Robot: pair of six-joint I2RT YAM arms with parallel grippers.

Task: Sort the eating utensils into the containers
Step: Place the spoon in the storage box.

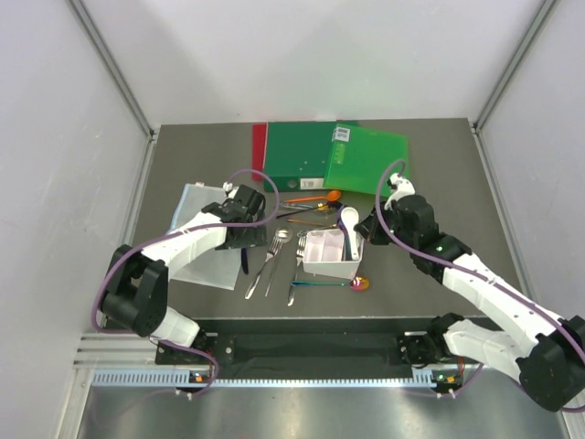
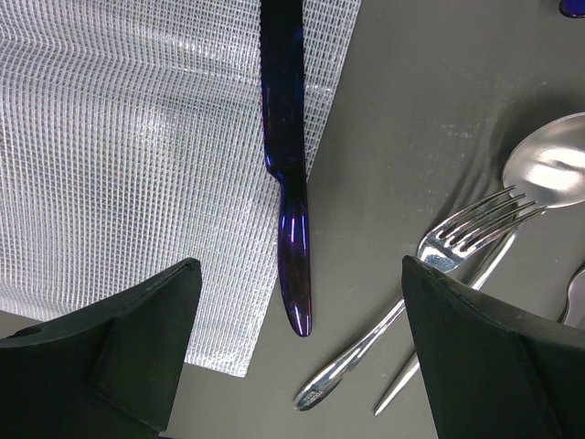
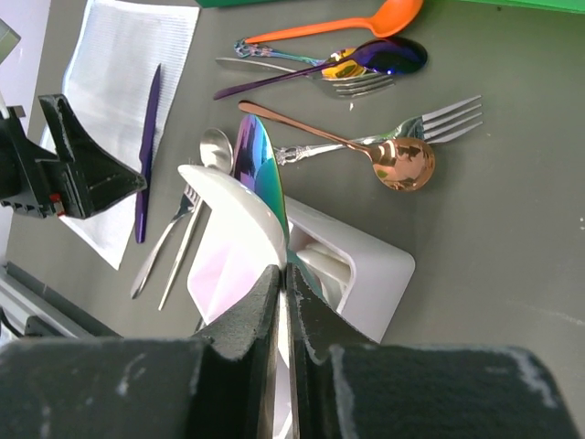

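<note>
My left gripper (image 1: 244, 240) (image 2: 302, 366) is open and empty above the handle of a dark blue knife (image 2: 291, 183) (image 1: 244, 261), which lies partly on the clear mesh sheet (image 2: 137, 137). A silver fork (image 2: 457, 242) and a silver spoon (image 2: 553, 169) lie to its right. My right gripper (image 1: 364, 229) (image 3: 283, 270) is shut on a white spoon (image 3: 259, 165), held edge-on over the white divided bin (image 1: 331, 267) (image 3: 384, 265). A rainbow-metallic utensil (image 3: 228, 197) (image 1: 349, 219) stands in the bin. Orange (image 3: 366, 23), purple, copper (image 3: 402, 165) and silver utensils lie beyond the bin.
Green folders (image 1: 352, 155) and a red folder (image 1: 259, 151) lie at the back of the table. A rainbow utensil (image 1: 320, 283) and a copper spoon bowl (image 1: 361, 283) lie in front of the bin. The left arm's gripper shows in the right wrist view (image 3: 73, 174).
</note>
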